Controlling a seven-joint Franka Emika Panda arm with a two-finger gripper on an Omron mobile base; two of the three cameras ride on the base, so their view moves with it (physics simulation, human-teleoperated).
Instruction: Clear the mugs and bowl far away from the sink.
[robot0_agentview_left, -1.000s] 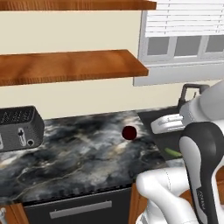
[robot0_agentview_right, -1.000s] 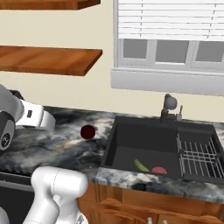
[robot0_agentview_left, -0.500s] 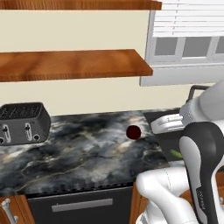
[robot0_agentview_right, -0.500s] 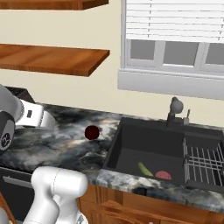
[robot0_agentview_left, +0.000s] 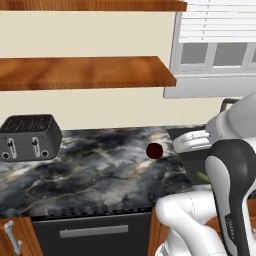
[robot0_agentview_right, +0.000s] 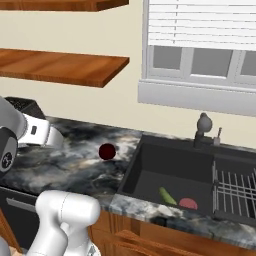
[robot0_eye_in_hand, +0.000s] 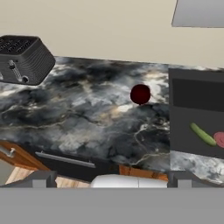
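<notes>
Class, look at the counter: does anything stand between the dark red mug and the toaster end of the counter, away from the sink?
Nothing visible does. The dark red mug stands beside the sink, and bare counter runs from it to the toaster.

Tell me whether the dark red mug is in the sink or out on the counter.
Out: the dark red mug stands on the counter, left of the sink.
</notes>
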